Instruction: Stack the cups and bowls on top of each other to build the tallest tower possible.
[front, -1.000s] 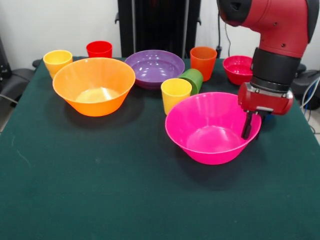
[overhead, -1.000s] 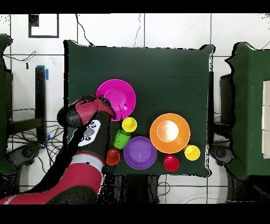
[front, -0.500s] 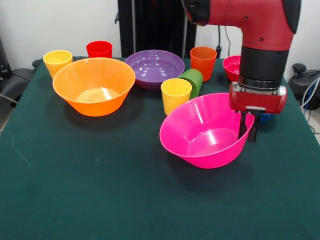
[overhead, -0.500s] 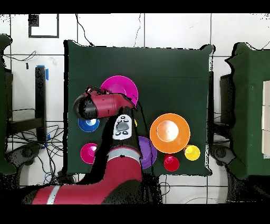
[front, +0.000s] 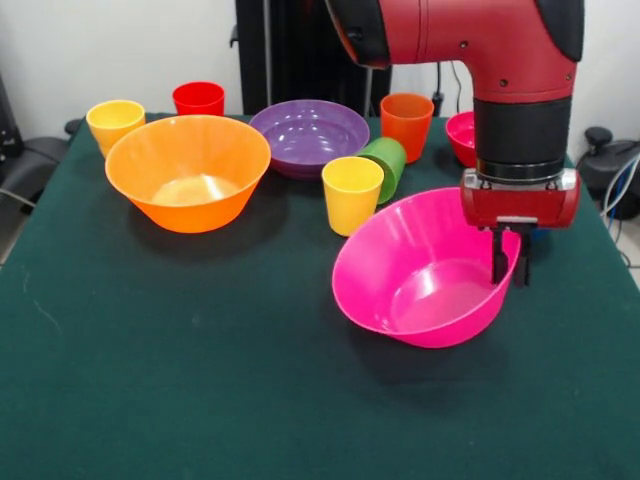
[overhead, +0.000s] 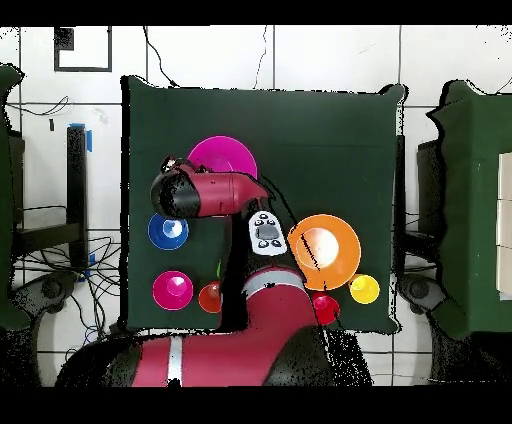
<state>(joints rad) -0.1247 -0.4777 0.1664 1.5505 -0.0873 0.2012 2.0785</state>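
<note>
jaws of the gripper (front: 508, 262) pinch the hot pink bowl (front: 420, 280) rim at lower right; bowl has tipped and lifted off the bench (front: 160, 380) since a second ago, so stacking can begin.

Red arm (overhead: 215, 192) over hot pink bowl (overhead: 225, 153)

Bright, even light from above. Soft shadows on the green table (front: 200, 380) lie under the pink bowl (front: 420, 275) and orange bowl (front: 188, 170). Pale glare patches on the glossy bowl insides, strongest in the orange and the purple bowl (front: 309, 132). Front view sharp throughout; overhead view evenly lit.
</note>
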